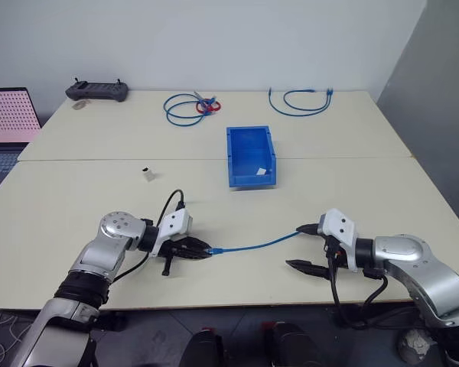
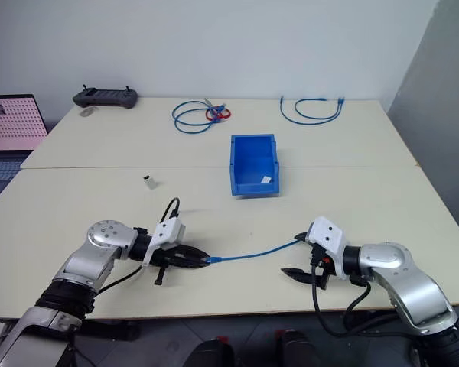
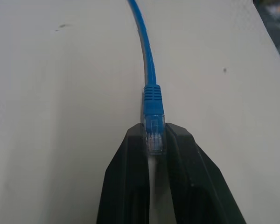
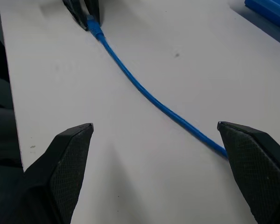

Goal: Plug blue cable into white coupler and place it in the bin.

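We have the plug pinched, coupler untouched

Our left gripper [image 3: 155, 144] is pressed onto the clear plug of the blue cable [image 1: 256, 245], which lies across the table [image 1: 76, 199] toward our right gripper [image 1: 304, 246], jaws spread wide and empty; the white coupler [image 1: 148, 174] sits well apart, the bin [image 1: 251, 157] beyond, so plugging and binning remain

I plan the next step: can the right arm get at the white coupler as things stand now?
Probably not easily. The white coupler stands far across the table, beyond the left gripper, which is shut on the blue cable. The open right gripper is free.
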Controlling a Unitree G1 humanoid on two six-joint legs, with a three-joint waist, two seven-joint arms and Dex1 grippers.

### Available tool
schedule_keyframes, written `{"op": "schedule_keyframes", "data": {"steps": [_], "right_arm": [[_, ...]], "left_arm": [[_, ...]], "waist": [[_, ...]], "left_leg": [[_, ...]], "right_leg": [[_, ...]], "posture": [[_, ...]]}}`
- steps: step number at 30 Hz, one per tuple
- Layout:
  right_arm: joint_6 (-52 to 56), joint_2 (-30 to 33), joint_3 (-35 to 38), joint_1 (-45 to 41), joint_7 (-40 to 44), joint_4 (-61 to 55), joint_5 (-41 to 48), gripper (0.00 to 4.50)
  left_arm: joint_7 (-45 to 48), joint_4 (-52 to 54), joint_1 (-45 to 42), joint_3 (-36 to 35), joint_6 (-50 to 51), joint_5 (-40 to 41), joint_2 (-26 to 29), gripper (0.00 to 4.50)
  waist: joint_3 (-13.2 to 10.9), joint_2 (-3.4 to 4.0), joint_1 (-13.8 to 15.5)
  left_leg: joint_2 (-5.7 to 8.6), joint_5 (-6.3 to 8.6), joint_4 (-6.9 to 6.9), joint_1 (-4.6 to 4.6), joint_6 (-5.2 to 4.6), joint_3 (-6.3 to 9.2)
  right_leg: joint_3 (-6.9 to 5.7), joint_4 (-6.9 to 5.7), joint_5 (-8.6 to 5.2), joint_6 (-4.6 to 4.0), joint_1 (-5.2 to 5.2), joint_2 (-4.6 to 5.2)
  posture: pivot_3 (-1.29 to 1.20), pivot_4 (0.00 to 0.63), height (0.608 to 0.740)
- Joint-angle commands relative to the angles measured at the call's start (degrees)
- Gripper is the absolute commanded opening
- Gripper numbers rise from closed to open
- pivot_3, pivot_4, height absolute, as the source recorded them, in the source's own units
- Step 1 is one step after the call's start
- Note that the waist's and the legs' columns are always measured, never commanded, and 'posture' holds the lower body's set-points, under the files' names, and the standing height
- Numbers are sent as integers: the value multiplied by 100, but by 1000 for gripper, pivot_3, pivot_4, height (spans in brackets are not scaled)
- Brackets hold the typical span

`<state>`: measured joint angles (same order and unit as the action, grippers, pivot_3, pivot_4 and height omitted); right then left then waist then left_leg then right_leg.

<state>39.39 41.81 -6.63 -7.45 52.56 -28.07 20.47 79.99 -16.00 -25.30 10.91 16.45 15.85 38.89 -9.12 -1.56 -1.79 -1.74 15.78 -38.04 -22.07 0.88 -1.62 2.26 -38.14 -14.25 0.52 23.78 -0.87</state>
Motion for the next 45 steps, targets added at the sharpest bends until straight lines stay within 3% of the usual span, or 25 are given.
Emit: {"op": "schedule_keyframes", "data": {"steps": [1, 3, 6, 11, 18, 26, 30, 45], "right_arm": [[1585, -312, 1018, 7, -250, -650, 1881, 4500], [2169, -783, 1363, -173, -725, -580, 2598, 4500], [2557, -1457, 1567, -569, -1487, -277, 2974, 4500], [3105, -2298, 1980, -1254, -2437, 166, 3956, 4500], [3302, -2645, 2160, -1528, -3162, 439, 5220, 4500], [3102, -2656, 1833, -1356, -3589, 426, 5719, 4500], [3022, -2593, 1723, -1302, -3623, 469, 5813, 3848], [2694, -2398, 1520, -1181, -3895, 519, 6464, 290]], "left_arm": [[-664, 1394, -545, -946, 2862, 1774, -24, 236], [-1115, 1885, -677, -1333, 3826, 2523, -185, 236], [-1730, 2376, -685, -1682, 4726, 3265, -507, 236], [-2354, 2900, -427, -1840, 5239, 3801, -785, 236], [-2769, 3224, -141, -1926, 5323, 4156, -804, 236], [-3022, 3228, -158, -1985, 5355, 4571, -789, 236], [-3048, 3226, -160, -1946, 5356, 4714, -732, 236], [-3200, 3168, -190, -1846, 5280, 4885, -770, 236]], "waist": [[-11, -20, 11], [-15, -32, 15], [-13, -22, -7], [-16, -19, -35], [-16, -20, -8], [-16, -20, -12], [-16, -20, -13], [-16, -20, -11]], "left_leg": [[0, 0, -2, -6, 0, 3], [-6, -1, -16, -55, 1, 21], [-2, -1, -25, -64, 1, 31], [-1, -1, -15, -43, 3, 14], [7, -2, -15, -40, 3, 12], [9, -2, -15, -40, 3, 10], [7, -2, -15, -39, 3, 10], [8, -2, -14, -40, 3, 9]], "right_leg": [[-2, 1, 0, 0, 3, 0], [-18, -4, 1, 0, 33, 3], [-22, -1, 1, 0, 34, 14], [0, -13, 1, -1, 35, 13], [2, -38, -3, -9, 42, 10], [3, -38, -4, -8, 42, 7], [2, -39, -4, -8, 42, 5], [3, -37, -4, -8, 43, 5]], "posture": [[0, 150, 740], [0, 150, 740], [0, 150, 740], [0, 150, 740], [0, 150, 740], [0, 150, 740], [0, 150, 740], [0, 150, 740]]}}
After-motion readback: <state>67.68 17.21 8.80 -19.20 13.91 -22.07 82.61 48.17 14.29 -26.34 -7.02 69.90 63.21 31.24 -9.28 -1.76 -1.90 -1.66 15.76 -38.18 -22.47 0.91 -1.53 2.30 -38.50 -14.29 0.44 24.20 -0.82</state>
